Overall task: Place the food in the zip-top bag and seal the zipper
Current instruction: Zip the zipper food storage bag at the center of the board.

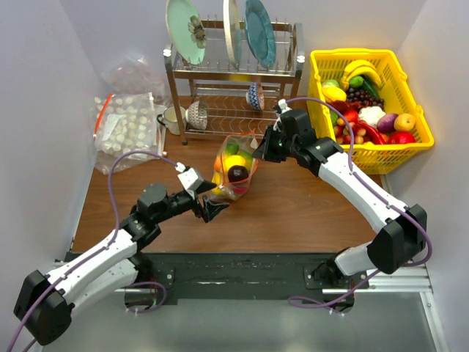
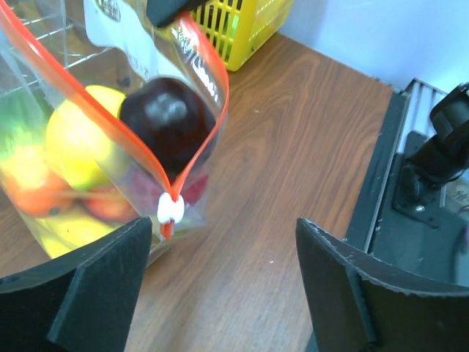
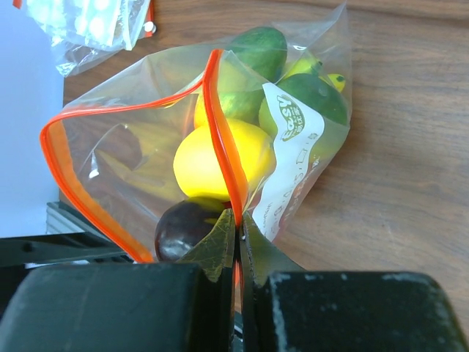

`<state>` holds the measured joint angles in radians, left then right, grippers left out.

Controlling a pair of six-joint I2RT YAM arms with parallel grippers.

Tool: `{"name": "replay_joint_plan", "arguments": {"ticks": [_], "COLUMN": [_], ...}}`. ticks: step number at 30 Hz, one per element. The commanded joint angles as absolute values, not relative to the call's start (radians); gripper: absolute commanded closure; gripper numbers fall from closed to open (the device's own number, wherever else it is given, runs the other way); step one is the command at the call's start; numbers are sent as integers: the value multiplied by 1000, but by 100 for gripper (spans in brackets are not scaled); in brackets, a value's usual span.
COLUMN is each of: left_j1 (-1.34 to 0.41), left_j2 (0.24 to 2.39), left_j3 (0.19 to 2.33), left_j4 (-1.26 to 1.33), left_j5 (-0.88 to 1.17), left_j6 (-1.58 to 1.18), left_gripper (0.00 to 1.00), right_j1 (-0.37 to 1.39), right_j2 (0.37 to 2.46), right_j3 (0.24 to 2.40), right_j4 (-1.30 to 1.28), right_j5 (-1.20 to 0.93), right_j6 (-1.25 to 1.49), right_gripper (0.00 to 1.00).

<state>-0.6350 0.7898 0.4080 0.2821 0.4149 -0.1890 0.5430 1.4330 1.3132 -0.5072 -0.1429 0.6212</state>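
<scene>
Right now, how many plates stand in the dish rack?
3, upright in the top of the dish rack: a pale green plate at the left, an edge-on plate in the middle, a teal plate at the right. Others could be hidden behind.

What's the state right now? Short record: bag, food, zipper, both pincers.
zip-top bag: on the table, lifted by its mouth edge
food: inside the bag; yellow, green and dark pieces visible
zipper: unsealed, strips gape apart; white slider at one end
right pincer: shut on the zipper
left pincer: open, empty, beside the slider end
</scene>
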Motion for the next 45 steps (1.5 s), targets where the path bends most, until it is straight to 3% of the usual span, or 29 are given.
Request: {"name": "replay_joint_plan", "arguments": {"ticks": [1, 10, 18, 23, 26, 27, 29, 43, 45], "left_j1": [-669, -739, -739, -741, -741, -739, -739, -741, -741], "left_j2": [772, 844, 891, 923, 934, 937, 930, 811, 810], "left_j3": [321, 209, 206, 206, 209, 215, 236, 526, 548], "left_j4": [566, 784, 825, 850, 850, 838, 790, 298, 259], "left_j5": [304, 152, 71, 58, 83, 87, 100, 106, 123], "left_j6": [-159, -84, -55, -37, -28, -29, -25, -18, -5], "left_gripper": [24, 46, 48, 62, 82, 93, 100, 100, 100], "right_j1": [546, 545, 543, 543, 543, 543, 540, 538, 537], "right_j2": [1396, 1407, 1404, 1394, 1393, 1391, 1387, 1327, 1313], "right_j3": [1359, 1374, 1373, 1362, 1359, 1358, 1356, 1382, 1379], "right_j4": [-468, -476, -466, -462, -463, -463, -472, -604, -620], "right_j5": [-182, -230, -253, -258, -256, -255, -247, -198, -210], "right_j6": [630, 615, 618, 626, 624, 626, 624, 437, 395], "right_gripper": [100, 100, 100, 100, 100, 100, 100, 99, 85]}}
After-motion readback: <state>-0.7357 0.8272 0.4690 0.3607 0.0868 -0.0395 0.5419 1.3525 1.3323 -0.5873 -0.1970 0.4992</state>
